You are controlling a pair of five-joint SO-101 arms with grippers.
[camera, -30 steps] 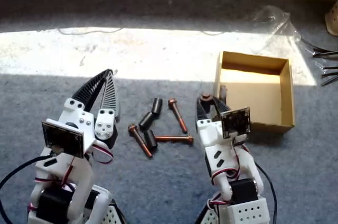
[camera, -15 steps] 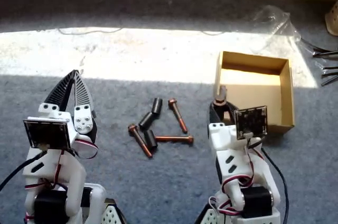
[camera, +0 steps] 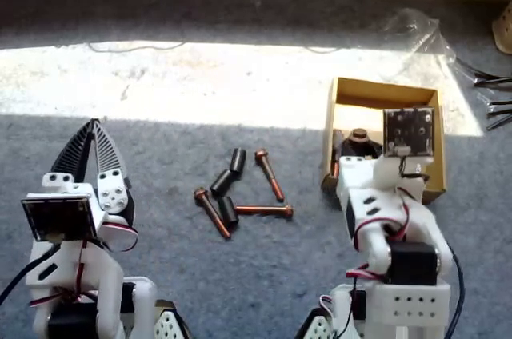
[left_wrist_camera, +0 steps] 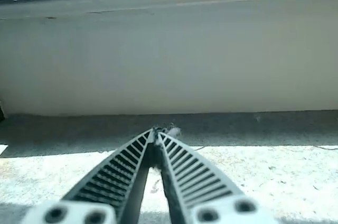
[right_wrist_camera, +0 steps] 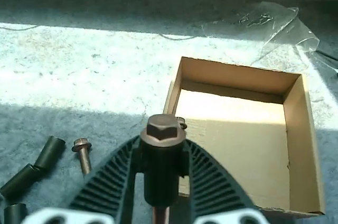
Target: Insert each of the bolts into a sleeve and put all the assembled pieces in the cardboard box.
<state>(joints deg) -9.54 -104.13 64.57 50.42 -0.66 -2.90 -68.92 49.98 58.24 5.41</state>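
From above, the right tool (camera: 353, 145) hangs at the cardboard box's (camera: 384, 91) near-left corner, while three bolts (camera: 270, 176) and three sleeves (camera: 238, 160) lie loose on the table. The left tool (left_wrist_camera: 156, 138) is pinched together, empty. Seen from its own wrist, the right tool is clamped on a sleeved bolt (right_wrist_camera: 165, 130). It looks like the delivery step. Next it needs to go farther over the box, then release.

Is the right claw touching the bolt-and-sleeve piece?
Touching. The right wrist view shows the right claw shut on the bolt-and-sleeve piece, pressing against both its sides.

Open carpet (camera: 308, 171) between loose bolts (camera: 270, 177) and cardboard box (camera: 384, 93)
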